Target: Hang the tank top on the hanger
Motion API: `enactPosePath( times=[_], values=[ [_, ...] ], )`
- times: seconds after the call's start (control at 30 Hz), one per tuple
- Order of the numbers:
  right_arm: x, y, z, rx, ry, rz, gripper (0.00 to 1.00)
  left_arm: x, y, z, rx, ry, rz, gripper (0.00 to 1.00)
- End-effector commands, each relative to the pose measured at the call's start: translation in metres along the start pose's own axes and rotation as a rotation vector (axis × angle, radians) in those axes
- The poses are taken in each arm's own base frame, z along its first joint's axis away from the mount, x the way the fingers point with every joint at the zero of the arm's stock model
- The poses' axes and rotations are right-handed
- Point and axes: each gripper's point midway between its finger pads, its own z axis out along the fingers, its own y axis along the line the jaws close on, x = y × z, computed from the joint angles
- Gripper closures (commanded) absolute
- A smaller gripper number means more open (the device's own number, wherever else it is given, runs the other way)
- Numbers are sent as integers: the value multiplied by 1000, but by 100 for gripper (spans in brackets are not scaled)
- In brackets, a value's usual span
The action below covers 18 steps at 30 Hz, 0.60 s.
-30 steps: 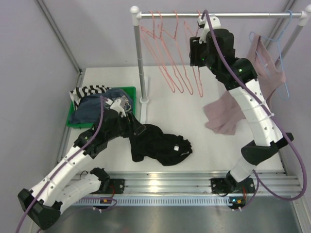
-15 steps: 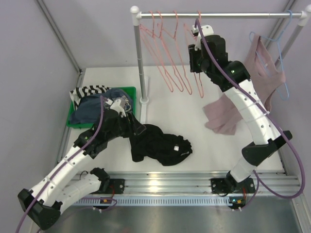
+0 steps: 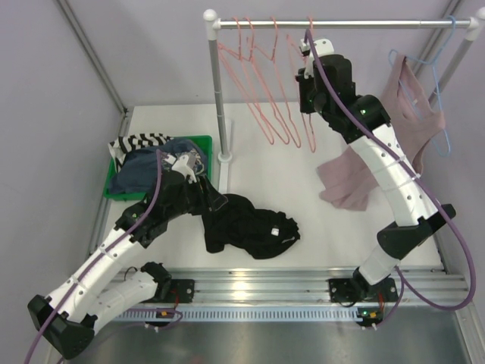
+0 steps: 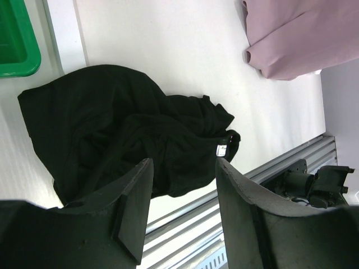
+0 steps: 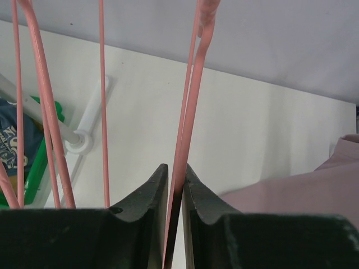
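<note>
The black tank top [image 3: 254, 227] lies crumpled on the white table; it fills the middle of the left wrist view [image 4: 123, 129], its white label showing. My left gripper [image 3: 217, 202] is open and empty over the top's left edge, its jaws [image 4: 184, 168] wide apart above the fabric. My right gripper [image 3: 306, 97] is up by the rail, shut on the wire of a salmon-pink hanger [image 3: 311, 133]. In the right wrist view the wire [image 5: 193, 101] runs straight down between the closed jaws of the gripper [image 5: 175, 171]. The hanger's hook is at the rail.
Several more pink hangers [image 3: 265, 98] hang on the rail [image 3: 364, 23] left of my right gripper. The rack post [image 3: 220, 98] stands mid-table. A dusty-pink top [image 3: 413, 106] hangs on a light blue hanger at right. A pink garment [image 3: 348, 182] lies below. The green bin [image 3: 204, 140] holds clothes.
My right gripper has moved down a little and closed on the hanger wire. The left arm and the tank top have not moved.
</note>
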Motion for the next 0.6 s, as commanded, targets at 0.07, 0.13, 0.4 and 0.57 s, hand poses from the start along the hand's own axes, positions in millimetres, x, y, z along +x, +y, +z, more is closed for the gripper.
enactPosePath(
  times=[0.07,0.13,0.4,0.57],
  values=[
    [-27,-18,-14,52,-82,36,91,-5,-5,-1,18,-18,15,46],
    [-29,-21,-16,64,-84,34,97,-5,-5,0,16,-18,13,46],
    [-42,-28,-23,92,-118,33,100,-6,-4,1,14,-20,16,47],
    [-56,-33,-33,100,-162,46,100,-6,-4,2,13,-19,19,47]
  ],
)
